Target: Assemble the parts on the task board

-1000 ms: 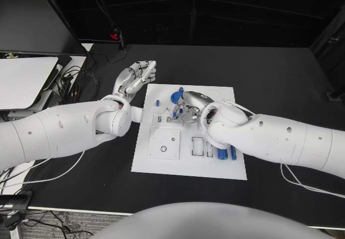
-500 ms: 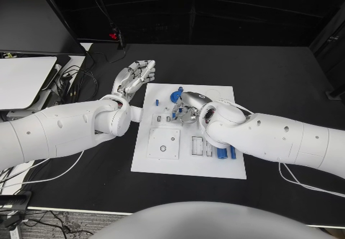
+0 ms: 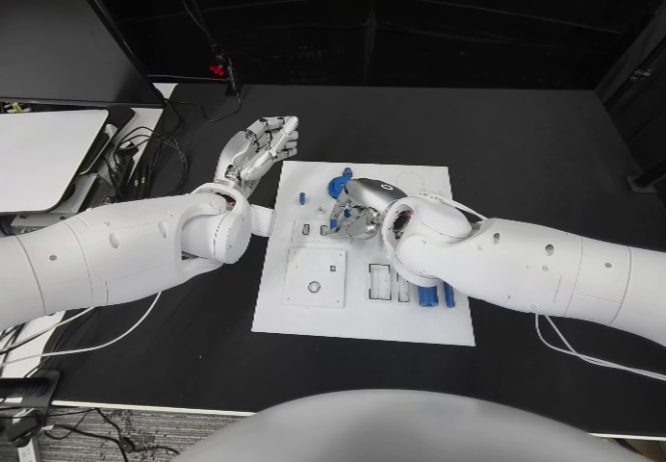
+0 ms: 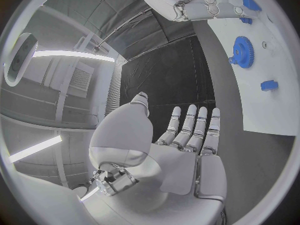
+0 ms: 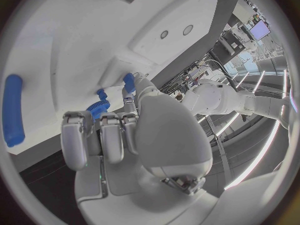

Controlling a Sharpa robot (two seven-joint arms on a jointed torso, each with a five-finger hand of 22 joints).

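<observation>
Care pays here: you want the right hand (image 3: 364,214) to seat the small blue part (image 5: 129,81) it pinches squarely into the board (image 3: 417,327) before letting go, without knocking the blue gear (image 4: 242,50) just beside it. Right hand is curled low over the board's far middle. Left hand (image 3: 260,146) is released, fingers straight and apart, above the table (image 3: 555,144) beside the board's far left corner.

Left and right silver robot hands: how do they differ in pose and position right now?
The left silver robot hand lies flat with fingers straight and apart, holding nothing, over the black table beside the white task board. The right silver robot hand is over the board, fingers curled by a small blue toothed part; whether it grips that is unclear.
</observation>
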